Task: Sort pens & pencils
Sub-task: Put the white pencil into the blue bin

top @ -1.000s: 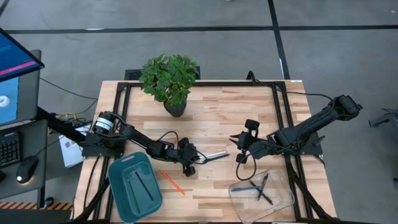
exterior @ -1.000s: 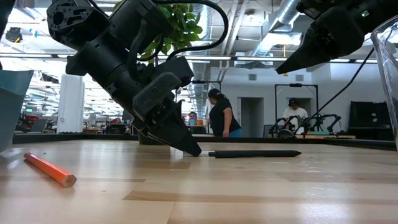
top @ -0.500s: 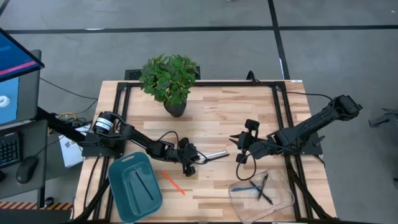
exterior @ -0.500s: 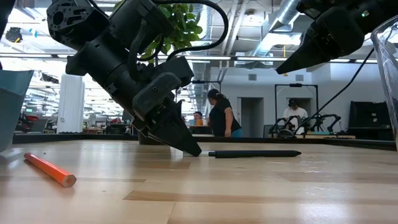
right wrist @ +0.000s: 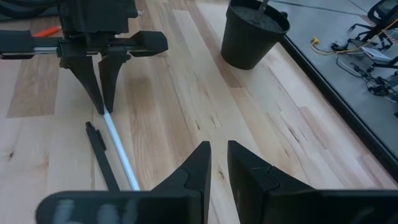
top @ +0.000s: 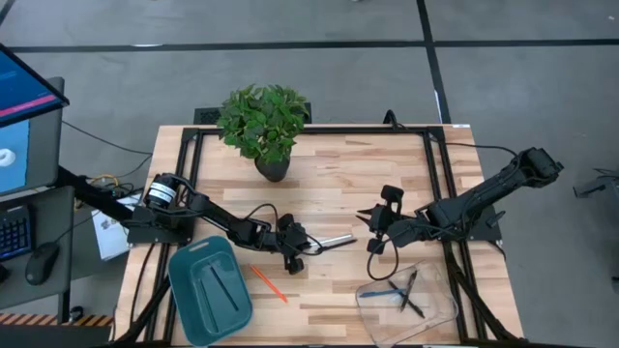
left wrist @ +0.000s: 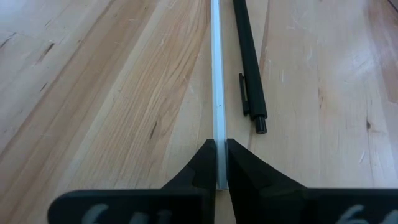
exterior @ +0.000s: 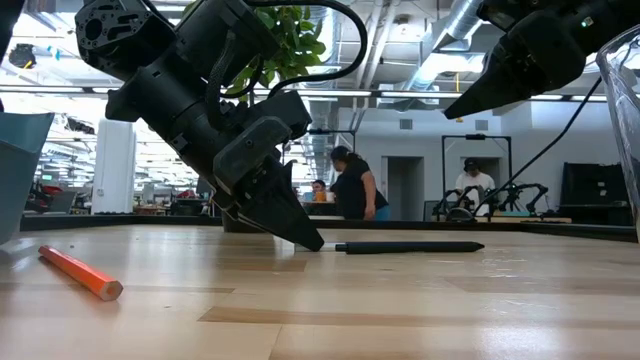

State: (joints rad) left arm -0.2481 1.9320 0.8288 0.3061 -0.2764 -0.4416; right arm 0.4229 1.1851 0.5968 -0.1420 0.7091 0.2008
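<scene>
A whitish pen [left wrist: 217, 74] lies on the wooden table near its middle [top: 338, 239], with a black pen [left wrist: 249, 62] close beside it. My left gripper [left wrist: 217, 149] is shut on the whitish pen; it also shows in the high view [top: 311, 247]. An orange pencil [top: 269, 283] lies flat nearer the front edge. My right gripper [right wrist: 217, 146] hovers above the table just right of the two pens, its fingers a narrow gap apart and empty. The teal tray [top: 193, 300] holds two dark sticks. My left gripper pinches the whitish pen's near end [left wrist: 217, 134] between its two fingertips [left wrist: 202, 155]. The fingers slant down from the table's left and lie along the pen, which runs straight away from them. The pen lies flat on the table.
A clear container [top: 440, 304] at the front right holds a blue pen and dark pens. A potted plant [top: 263, 121] stands at the back left. People stand in the room beyond the table.
</scene>
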